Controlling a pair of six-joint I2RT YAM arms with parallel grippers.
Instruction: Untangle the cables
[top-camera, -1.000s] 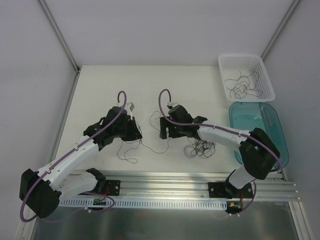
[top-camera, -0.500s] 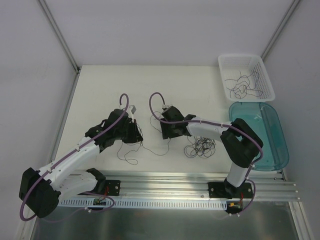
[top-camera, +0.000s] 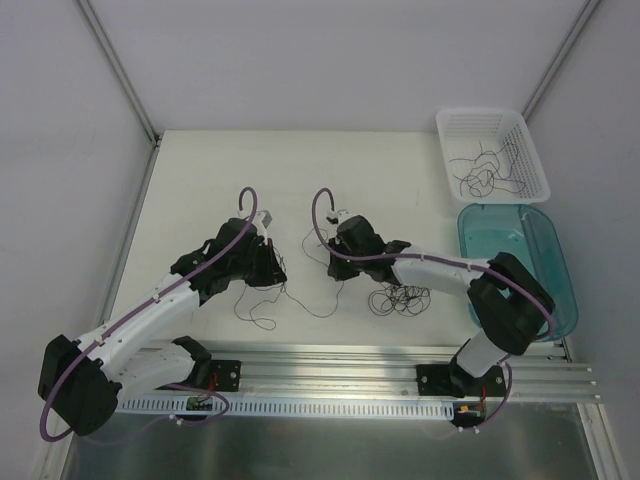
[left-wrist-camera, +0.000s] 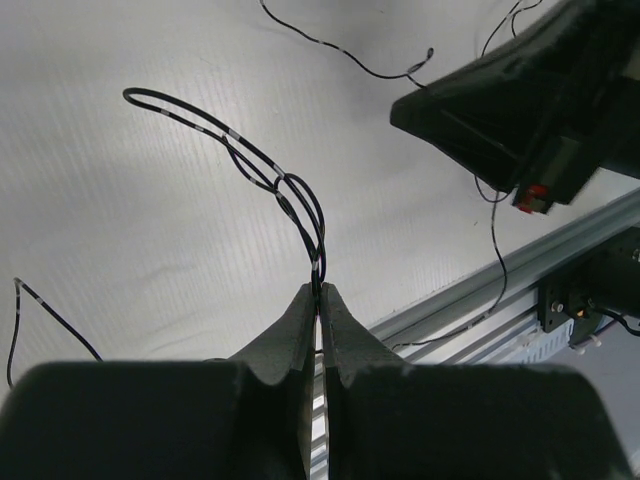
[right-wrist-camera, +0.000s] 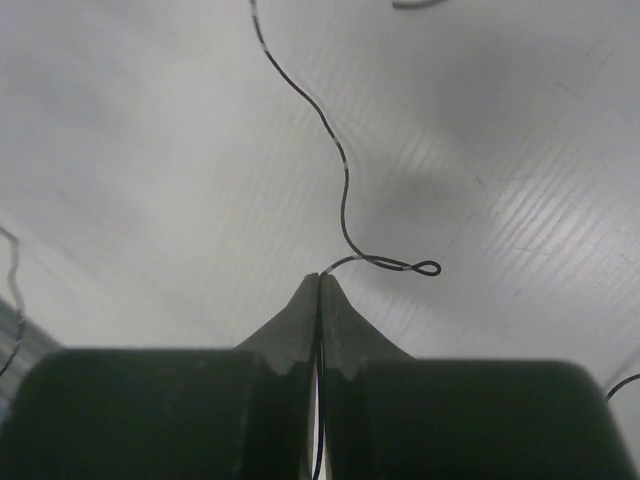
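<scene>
Glossy blk cables, matt ribbed table

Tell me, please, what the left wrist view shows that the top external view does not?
Only the left wrist view shows the left fingers pressed shut on a looped cable strand. Only the top external view shows the tangled wad, the white basket holding more strands, and the teal tray. Both show the right fingers and the white table.
</scene>
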